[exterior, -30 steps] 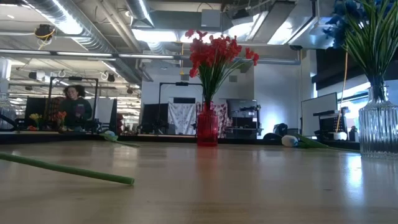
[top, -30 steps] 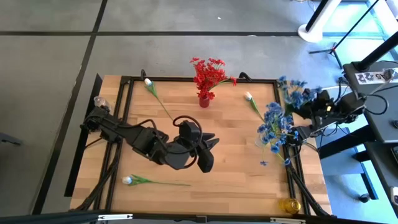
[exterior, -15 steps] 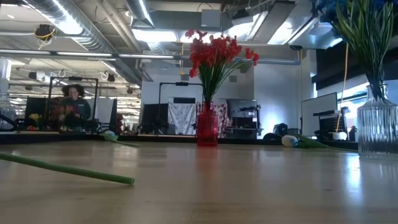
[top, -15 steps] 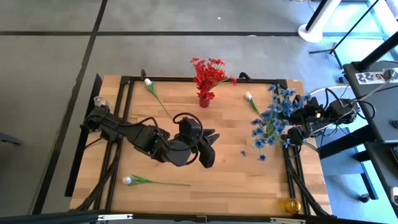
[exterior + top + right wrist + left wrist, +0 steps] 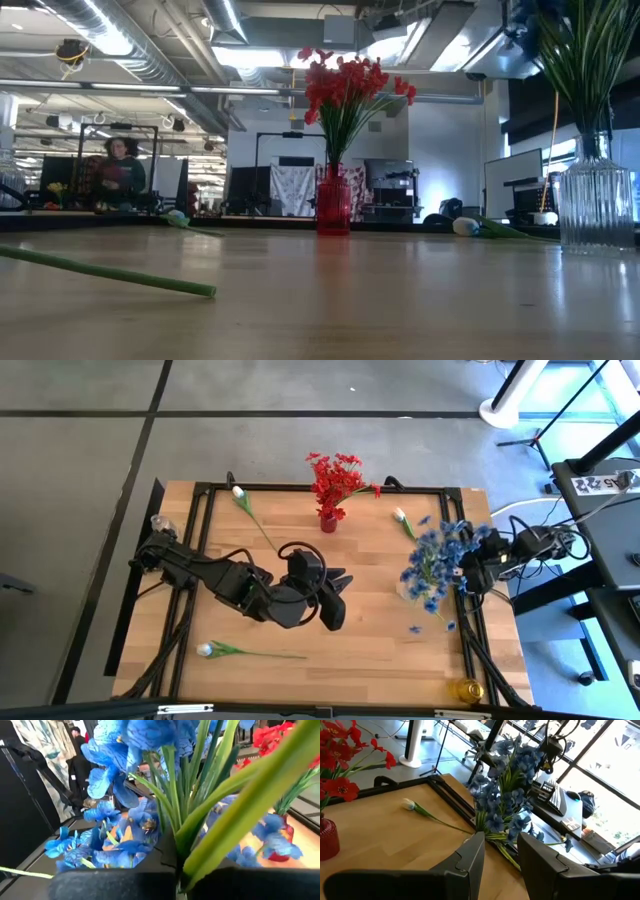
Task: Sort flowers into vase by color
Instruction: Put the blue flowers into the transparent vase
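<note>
Near edge, high view: small amber object (image 5: 466, 688) at the near right corner of the table (image 5: 370, 655); white flower (image 5: 206, 650) lying flat at near left, its stem reaching right, the same stem (image 5: 110, 272) crossing the low view's foreground.

Mid-table: left gripper (image 5: 336, 600) hovering over the centre, fingers parted by a narrow gap with nothing between them; left wrist view shows both dark fingers (image 5: 467, 862) framing bare wood.

Right of centre: clear ribbed vase (image 5: 595, 205) standing upright on the table near the right frame rail, crowded with blue flowers (image 5: 437, 560); several blue sprigs splayed low over the rim toward the near side. Right gripper (image 5: 468, 570) at the table's right edge, close against this bunch; right wrist view filled by green stems (image 5: 200, 795) running down between the dark fingers, apparently clamped on them.

Far side: two white flowers lying flat, one at far left (image 5: 240, 495), one just left of the blue bunch (image 5: 400, 515); red vase (image 5: 328, 520) upright at far centre, holding the red flowers (image 5: 335, 475).

Risks, judged from this layout: splayed blue sprigs slipping out over the rim if released unseated; a sideways pull on clamped stems tipping the tall, top-heavy vase; white flowers unsorted, a third, clear vase at the table's far left.
</note>
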Controlling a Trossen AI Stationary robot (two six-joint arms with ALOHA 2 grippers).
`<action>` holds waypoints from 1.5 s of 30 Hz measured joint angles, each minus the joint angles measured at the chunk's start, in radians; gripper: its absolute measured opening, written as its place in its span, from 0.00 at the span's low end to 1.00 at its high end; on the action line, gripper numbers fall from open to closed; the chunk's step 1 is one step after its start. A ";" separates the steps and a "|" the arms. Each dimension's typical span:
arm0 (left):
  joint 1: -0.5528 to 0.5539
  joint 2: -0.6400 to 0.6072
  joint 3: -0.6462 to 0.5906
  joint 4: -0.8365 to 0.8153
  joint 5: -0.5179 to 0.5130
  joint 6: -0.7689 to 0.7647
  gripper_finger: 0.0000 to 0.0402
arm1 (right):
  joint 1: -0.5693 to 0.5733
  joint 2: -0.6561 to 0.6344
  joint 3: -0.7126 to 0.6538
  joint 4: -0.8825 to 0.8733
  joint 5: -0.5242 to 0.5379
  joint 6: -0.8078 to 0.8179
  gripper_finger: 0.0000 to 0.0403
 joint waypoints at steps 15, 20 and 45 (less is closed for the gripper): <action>0.003 0.000 0.000 0.000 0.000 -0.020 0.28 | 0.000 0.000 -0.053 0.151 0.048 -0.143 0.01; 0.006 0.000 0.000 0.000 0.000 -0.023 0.28 | 0.000 0.000 -0.121 0.261 0.053 -0.170 0.01; 0.006 -0.001 0.000 -0.008 0.013 -0.023 0.28 | 0.000 0.001 -0.226 0.218 -0.011 -0.130 0.02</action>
